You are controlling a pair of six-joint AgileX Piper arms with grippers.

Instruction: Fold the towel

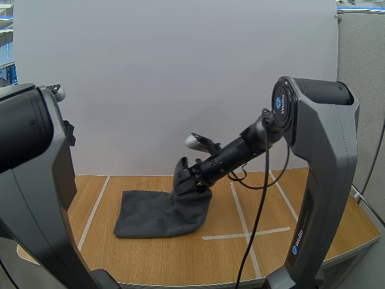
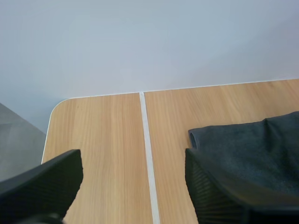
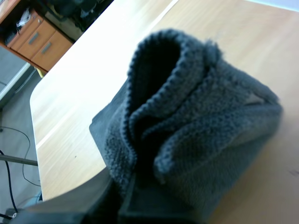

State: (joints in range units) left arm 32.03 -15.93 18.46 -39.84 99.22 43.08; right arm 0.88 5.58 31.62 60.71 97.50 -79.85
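Right gripper [image 1: 186,179] pinches dark grey terry towel [image 1: 157,214] edge, lifted; left gripper [image 2: 132,167] spread apart, idle; risk: bunched fabric slips free, fold skews.

Robot lab: tape-marked wooden table [image 1: 156,256]

Plain white backdrop [image 1: 180,72] behind wooden table [image 1: 150,259] — white tape lines [image 1: 243,233], even light.

White "WeGo" beside blue round logo on my right arm's black-and-grey elbow joint [image 1: 287,111]; again low on its grey upright link [image 1: 320,195].
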